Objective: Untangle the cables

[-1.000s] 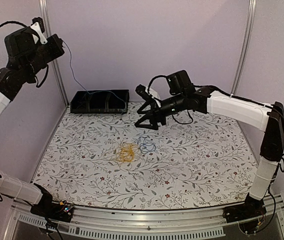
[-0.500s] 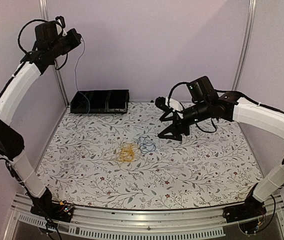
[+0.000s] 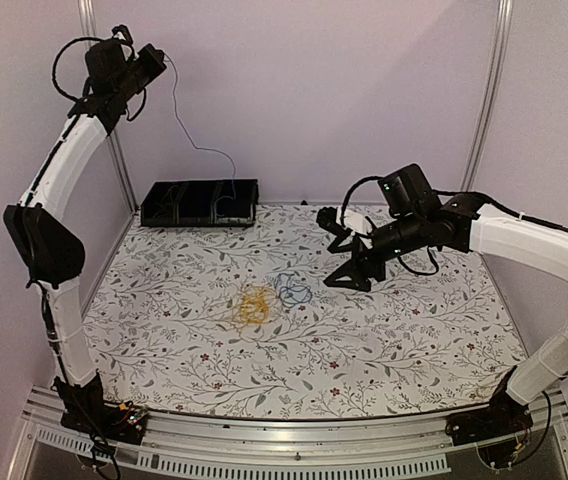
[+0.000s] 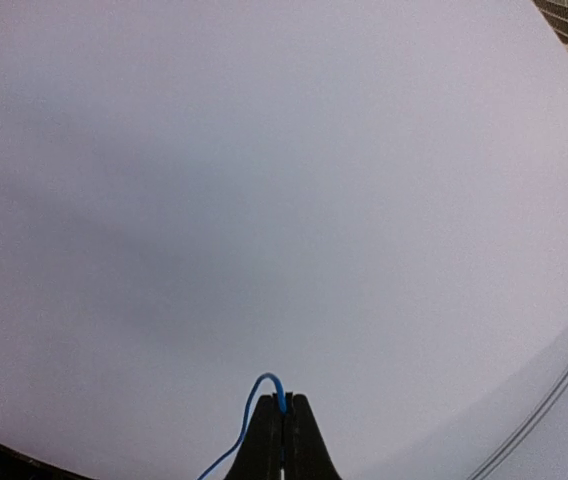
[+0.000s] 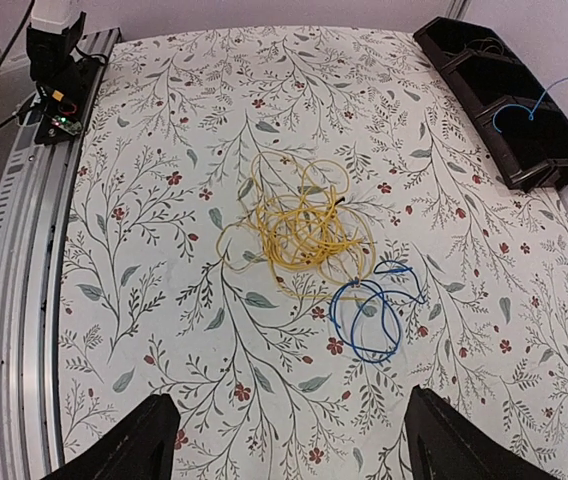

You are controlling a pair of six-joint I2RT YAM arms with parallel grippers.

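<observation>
Left wrist view shows the left pincer (image 4: 284, 412) pressed together on a thin blue wire (image 4: 262, 385), which arches up out of the tips and drops away below and to the left of them, against a blank pale wall. In the top external view that pincer (image 3: 156, 54) is held high by the back wall, and the blue wire (image 3: 192, 142) hangs down from it in a slack curve into the black compartment tray (image 3: 199, 203) far below it. The right pincer (image 3: 341, 250) hovers over the flowered tablecloth (image 3: 414, 330) with its fingers spread wide and nothing between them. From the right wrist view, the small blue coil (image 5: 367, 318) lies flat on the cloth just ahead of the right pincer (image 5: 294, 445), between the lines of its two fingers, and the larger yellow tangle (image 5: 299, 225) lies beyond it, further from the tips. The two coils appear to meet at their edges, though the view is too coarse to say whether they cross. The black compartment tray (image 5: 499, 95) sits far ahead and to the right of that pincer.
</observation>
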